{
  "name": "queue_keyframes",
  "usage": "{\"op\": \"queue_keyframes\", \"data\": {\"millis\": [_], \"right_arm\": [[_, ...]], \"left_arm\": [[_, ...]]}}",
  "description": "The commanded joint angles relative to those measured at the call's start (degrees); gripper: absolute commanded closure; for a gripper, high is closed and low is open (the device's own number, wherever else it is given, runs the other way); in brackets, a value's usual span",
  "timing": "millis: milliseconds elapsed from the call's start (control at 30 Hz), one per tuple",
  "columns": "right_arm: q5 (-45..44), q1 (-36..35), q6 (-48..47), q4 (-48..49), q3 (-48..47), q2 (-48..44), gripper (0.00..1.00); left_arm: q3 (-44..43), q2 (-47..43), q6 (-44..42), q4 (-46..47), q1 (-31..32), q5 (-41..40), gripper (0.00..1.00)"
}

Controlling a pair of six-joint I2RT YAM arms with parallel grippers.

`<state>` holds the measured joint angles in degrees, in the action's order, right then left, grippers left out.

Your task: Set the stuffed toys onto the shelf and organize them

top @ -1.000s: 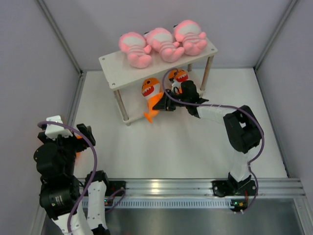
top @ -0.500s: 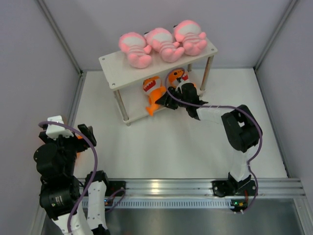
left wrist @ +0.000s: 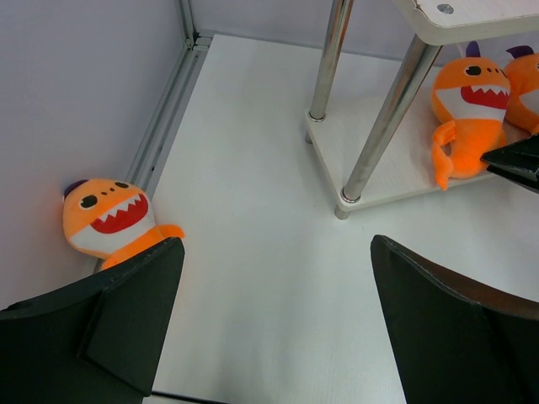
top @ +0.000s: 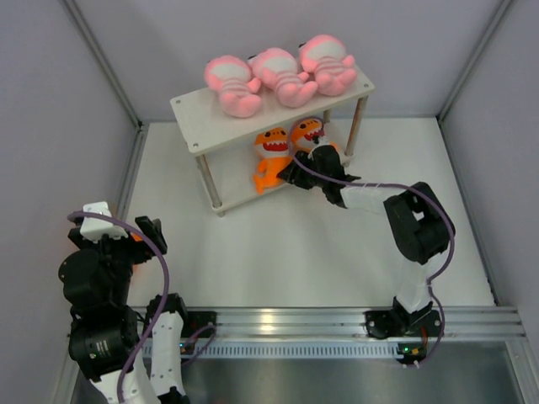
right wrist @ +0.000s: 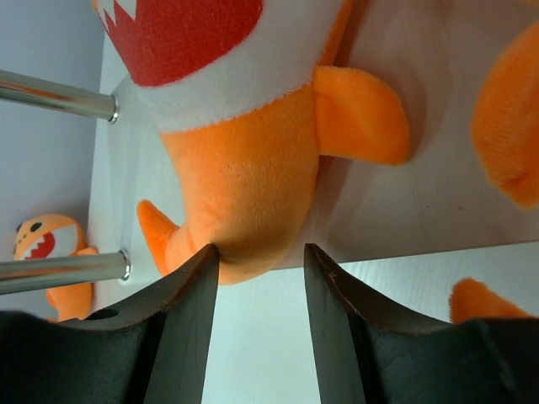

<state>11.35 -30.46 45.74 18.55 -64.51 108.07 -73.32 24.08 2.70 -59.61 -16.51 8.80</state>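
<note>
Three pink toys [top: 232, 84], [top: 282, 76], [top: 328, 63] lie in a row on the top tier of the pale wood shelf [top: 195, 114]. Two orange sharks [top: 273, 150], [top: 308, 130] sit on the lower tier. My right gripper [top: 291, 174] is at the lower tier's front edge. In the right wrist view its jaws [right wrist: 261, 248] stand slightly apart; one finger [right wrist: 189, 295] touches the near shark's [right wrist: 244, 168] tail end, the other is clear of it. My left gripper [left wrist: 276, 248] is open and empty. A third shark [left wrist: 105, 220] lies on the floor by the left wall, beside its left finger.
The shelf's metal legs [left wrist: 387, 109] stand between my left gripper and the lower tier [left wrist: 396, 164]. Grey walls enclose the white floor on the left, back and right. An aluminium rail [top: 337, 320] runs along the near edge.
My right gripper carried the near shark further in under the top tier and set it upright on the lower tier; its jaws have parted. The left arm has not moved.
</note>
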Motion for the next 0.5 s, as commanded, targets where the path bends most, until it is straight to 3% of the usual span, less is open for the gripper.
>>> {"op": "queue_keyframes", "data": {"millis": [0,333,467], "right_arm": [[-4.8,0.9,-4.7,-3.0,-4.2,-4.2,0.55],[-9.4,-0.2,-12.7,-8.9,-3.5,-10.7,0.54],[-10.7,-4.5,-19.3,-3.3,2.4,-14.7,0.54]], "left_arm": [[0.5,-1.0,-1.2,0.6,-0.4,0.8,0.01],[1.5,-1.8,-1.6,0.6,-0.4,1.0,0.02],[1.3,-1.9,-2.0,0.6,-0.4,1.0,0.02]]}}
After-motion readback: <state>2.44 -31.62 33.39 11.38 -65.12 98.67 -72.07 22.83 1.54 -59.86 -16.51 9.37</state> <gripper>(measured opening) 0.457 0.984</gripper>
